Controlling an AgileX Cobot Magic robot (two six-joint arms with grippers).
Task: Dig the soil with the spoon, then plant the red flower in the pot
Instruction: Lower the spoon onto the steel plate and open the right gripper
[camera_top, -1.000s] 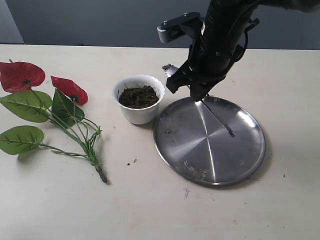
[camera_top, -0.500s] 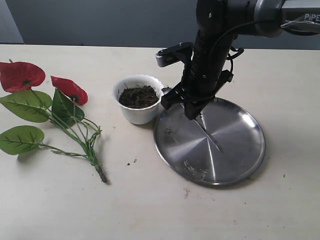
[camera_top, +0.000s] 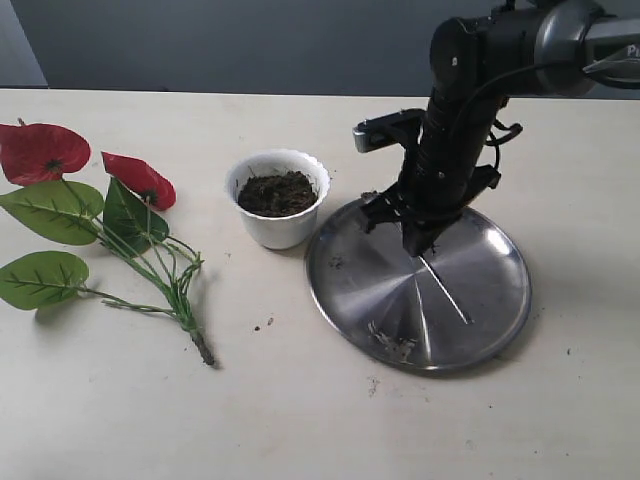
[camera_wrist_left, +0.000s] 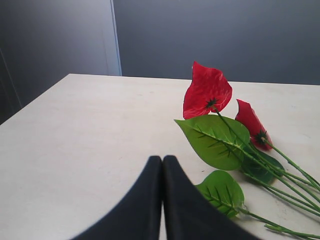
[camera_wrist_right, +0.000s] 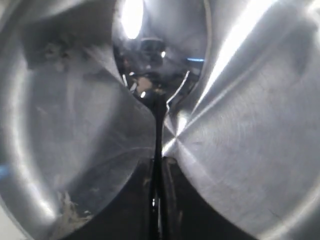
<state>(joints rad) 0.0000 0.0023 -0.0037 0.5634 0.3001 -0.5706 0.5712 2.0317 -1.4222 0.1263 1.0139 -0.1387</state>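
**Operator:** Where is my right end effector, and what does it hold?

**Observer:** Your right end effector (camera_top: 421, 240) points down over the steel plate (camera_top: 480, 335), above the part of the plate that is nearer to the far edge of the tabletop (camera_top: 300, 420). It is clenched on the thin handle of the spoon (camera_wrist_right: 160, 65). In the right wrist view you see the handle coming out of the closed jaws, with the oval bowl in front, above the shining plate.

**Operator:** And the soil?

**Observer:** The soil (camera_top: 276, 192) is in the pot (camera_top: 277, 228), dark and crumbly, a little below the scalloped rim. The pot stands upright near the middle of the tabletop, just beside the left rim of the plate. Whether they touch, I cannot tell. Some crumbs (camera_top: 390, 345) lie on the plate near its front rim.

**Operator:** The flower?

**Observer:** The red flower (camera_top: 125, 215) lies flat by the left edge of the tabletop, well apart from the pot, with its stems pointing toward the near edge. Your left end effector (camera_wrist_left: 162, 160) is near it, clenched, with nothing between its jaws.
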